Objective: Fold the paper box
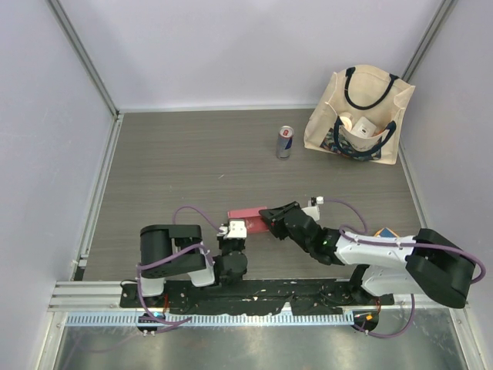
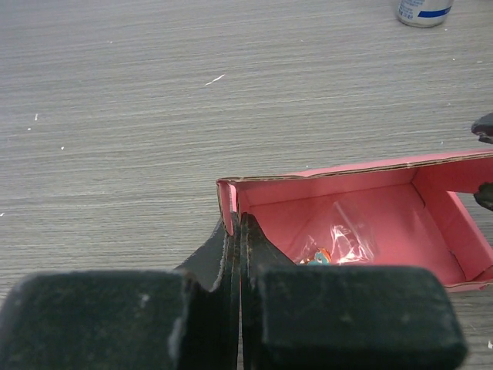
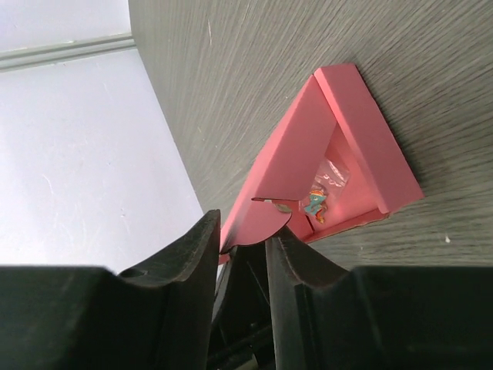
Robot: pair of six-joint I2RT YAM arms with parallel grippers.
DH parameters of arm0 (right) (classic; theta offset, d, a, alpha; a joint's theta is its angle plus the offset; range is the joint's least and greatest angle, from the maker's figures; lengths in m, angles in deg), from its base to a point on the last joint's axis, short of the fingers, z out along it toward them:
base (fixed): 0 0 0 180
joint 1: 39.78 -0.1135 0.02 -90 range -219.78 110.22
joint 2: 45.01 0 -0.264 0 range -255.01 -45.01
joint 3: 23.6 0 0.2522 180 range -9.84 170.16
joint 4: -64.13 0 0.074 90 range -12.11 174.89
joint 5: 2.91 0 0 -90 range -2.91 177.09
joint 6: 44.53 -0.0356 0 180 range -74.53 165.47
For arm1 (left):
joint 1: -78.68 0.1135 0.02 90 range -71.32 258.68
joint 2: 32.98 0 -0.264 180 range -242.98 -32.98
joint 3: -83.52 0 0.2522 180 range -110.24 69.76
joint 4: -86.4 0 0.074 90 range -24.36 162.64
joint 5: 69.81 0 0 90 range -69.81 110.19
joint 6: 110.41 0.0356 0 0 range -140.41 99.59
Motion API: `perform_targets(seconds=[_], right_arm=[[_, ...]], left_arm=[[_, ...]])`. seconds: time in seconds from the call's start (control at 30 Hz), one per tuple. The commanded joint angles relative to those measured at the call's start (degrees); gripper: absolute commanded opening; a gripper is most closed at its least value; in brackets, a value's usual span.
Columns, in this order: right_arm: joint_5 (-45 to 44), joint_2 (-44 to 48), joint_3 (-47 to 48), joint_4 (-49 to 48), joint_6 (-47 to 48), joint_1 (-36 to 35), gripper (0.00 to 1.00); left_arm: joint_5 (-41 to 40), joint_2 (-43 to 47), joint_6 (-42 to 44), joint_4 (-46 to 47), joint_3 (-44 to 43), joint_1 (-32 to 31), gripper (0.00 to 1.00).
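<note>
Pink-red card, thin and creased: the box (image 1: 248,214) will weigh next to nothing and hold its shape only along the folds, so a hard squeeze or a careless twist would likely dent a wall or tear a tab. It lies on the tabletop (image 1: 177,169) just ahead of the arm bases, between the two grippers, open side up, with its walls raised. A small clear packet (image 2: 339,239) with something colourful in it sits inside.

The left gripper (image 2: 237,227) is closed to a hairline on the box's short end wall — a fair hold, near a corner where the card is stiffest. The right gripper (image 3: 243,231) is at the opposite end, jaws narrowly parted with the curved edge of a flap in the gap; whether it pinches that flap I cannot tell. My judgement is that flaps are best taken near the crease and swung, not pulled.

The tabletop is grey wood-grain laminate, flat and probably smooth enough for so light a box to skid unless one end is pinned. Pale walls close in three sides. A can (image 1: 285,142) and a tote bag (image 1: 358,116) stand close together at the far side.
</note>
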Motion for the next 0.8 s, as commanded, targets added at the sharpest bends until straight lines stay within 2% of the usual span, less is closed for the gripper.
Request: perform_targets(seconds=[0.0,0.03,0.13,0.17,0.27,0.37,0.5,0.6,0.63,0.77], right_arm=[[-2.72,-1.73,1.25,-6.66,-3.03,-0.44,0.34],[-2.99,-1.91,1.07,-6.67,-3.21,-0.53,0.32],[-4.22,-2.87,-0.42,-8.94,-3.22,-0.53,0.24],[-4.57,-3.05,-0.94,-9.74,-2.95,-0.62,0.22],[-5.54,-3.67,-2.18,-11.67,-2.69,-0.88,0.19],[-6.68,-4.72,-2.53,-13.08,-1.55,-1.5,0.18],[-7.47,-5.34,-3.14,-14.05,-1.28,-2.02,0.18],[-8.0,-5.08,-3.58,-13.7,-0.32,-2.2,0.17],[-8.26,-4.9,-3.59,-13.44,0.04,-2.37,0.18],[-8.17,-4.63,-3.94,-13.0,1.44,-2.81,0.18]], left_arm=[[-0.77,2.36,1.0,10.05,1.11,-0.52,0.0],[-0.95,2.62,1.09,10.14,1.19,-0.69,0.0],[-0.51,4.55,1.18,10.05,1.89,-1.92,0.14],[-0.42,5.25,1.35,10.05,2.16,-2.36,0.31],[-1.82,8.41,1.97,9.96,3.48,-5.08,0.57],[-3.31,11.49,2.06,9.96,5.41,-9.3,0.68],[-4.81,16.76,3.2,9.96,7.87,-15.54,0.73],[-4.29,22.21,7.15,9.7,8.49,-22.21,0.75],[-5.07,25.53,9.51,8.31,8.32,-25.28,0.75],[-9.56,35.29,15.67,-0.13,6.39,-31.01,0.77]])
